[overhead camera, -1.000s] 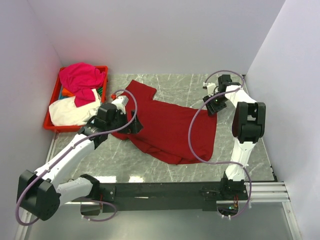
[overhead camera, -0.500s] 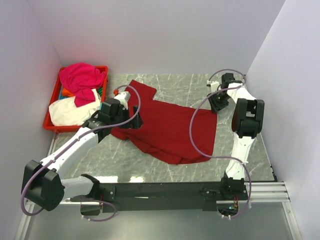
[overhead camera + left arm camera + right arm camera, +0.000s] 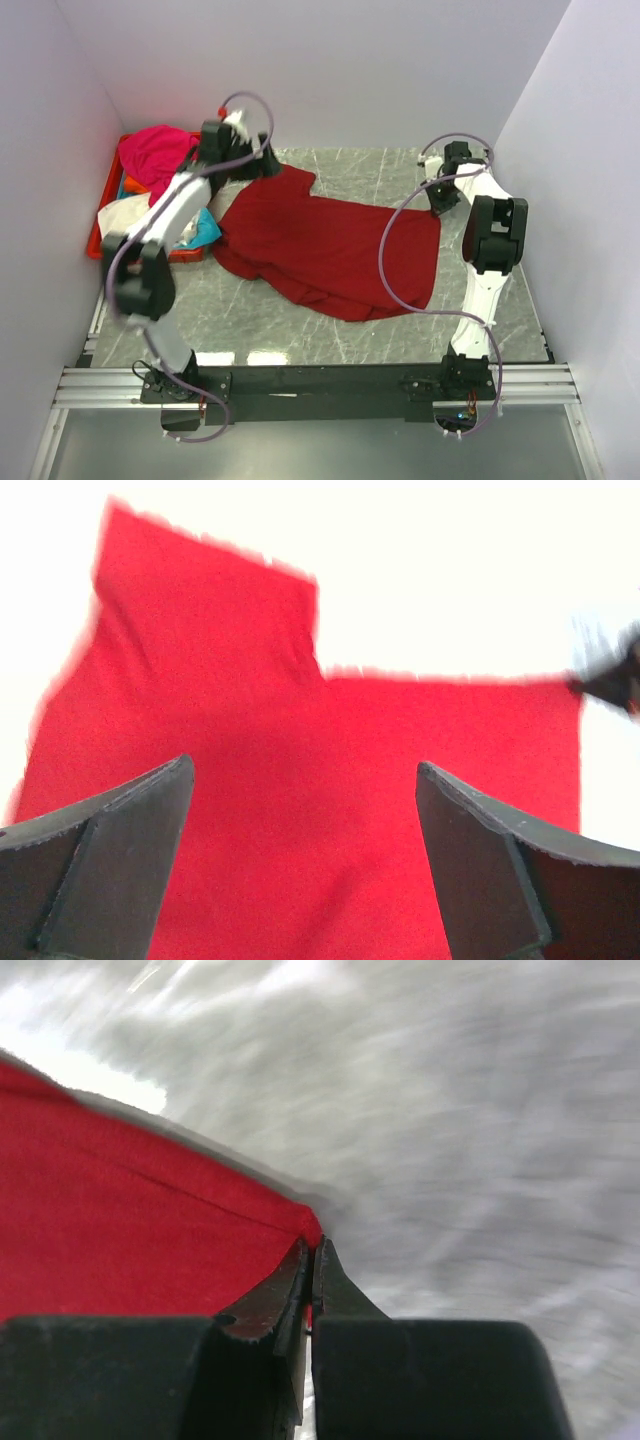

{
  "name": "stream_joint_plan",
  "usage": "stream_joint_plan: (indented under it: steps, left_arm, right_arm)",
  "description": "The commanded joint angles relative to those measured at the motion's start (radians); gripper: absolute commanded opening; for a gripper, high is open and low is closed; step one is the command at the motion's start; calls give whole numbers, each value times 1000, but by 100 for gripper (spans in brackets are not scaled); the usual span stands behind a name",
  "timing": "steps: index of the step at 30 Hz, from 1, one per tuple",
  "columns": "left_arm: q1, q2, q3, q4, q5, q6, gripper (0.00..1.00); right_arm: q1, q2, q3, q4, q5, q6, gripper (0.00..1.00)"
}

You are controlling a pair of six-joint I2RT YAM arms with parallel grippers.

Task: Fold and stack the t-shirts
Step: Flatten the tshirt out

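The dark red t-shirt [image 3: 320,245] lies spread across the marble table, its near hem still rumpled. My left gripper [image 3: 255,160] hangs raised over the shirt's far left sleeve. In the left wrist view it [image 3: 303,765] is open wide, with the red t-shirt [image 3: 300,740] well below and nothing between the fingers. My right gripper [image 3: 440,198] sits at the shirt's far right corner. The right wrist view shows it [image 3: 310,1243] shut on that corner of the cloth [image 3: 130,1220]. More t-shirts, magenta [image 3: 155,150], cream-white [image 3: 125,215] and cyan [image 3: 203,228], are piled at the left.
A red crate [image 3: 97,248] by the left wall holds the pile of other shirts. White walls close in the table on the left, back and right. The black rail [image 3: 330,380] with the arm bases runs along the near edge.
My left arm has lifted off the shirt's left side and swung up toward the far left. My right gripper has closed on the far right corner, and the cloth there lies flatter.
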Motion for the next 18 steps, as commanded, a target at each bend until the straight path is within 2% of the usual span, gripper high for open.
stream_joint_plan:
  steps: [1, 2, 3, 4, 5, 7, 9, 14, 16, 18]
  left_arm:
    - [17, 206, 292, -76, -47, 53, 98]
    - [34, 334, 363, -103, -70, 62, 93]
    - [43, 399, 439, -139, -71, 70, 90]
    - [49, 464, 594, -202, -76, 93, 87]
    - [54, 584, 670, -235, -77, 106, 82]
    - [69, 691, 858, -287, -91, 137, 81]
    - [84, 791, 918, -269, -56, 149, 78]
    - [98, 849, 875, -108, -39, 139, 77]
    - [98, 885, 931, -111, -36, 123, 75]
    - [98, 931, 977, -120, -35, 104, 69]
  right_arm:
    - [-28, -18, 88, 206, 161, 105, 0]
    - [-28, -13, 97, 220, 161, 118, 0]
    - [-28, -13, 103, 233, 155, 136, 0]
    - [-26, -13, 108, 250, 149, 139, 0]
    - [-26, -9, 114, 252, 144, 141, 0]
    - [-23, 5, 149, 228, 126, 139, 0]
    - [-22, 20, 163, 217, 117, 127, 0]
    - [-25, 13, 148, 214, 107, 92, 0]
    - [-23, 2, 136, 207, 95, 81, 0]
    - [-23, -7, 127, 209, 83, 81, 0]
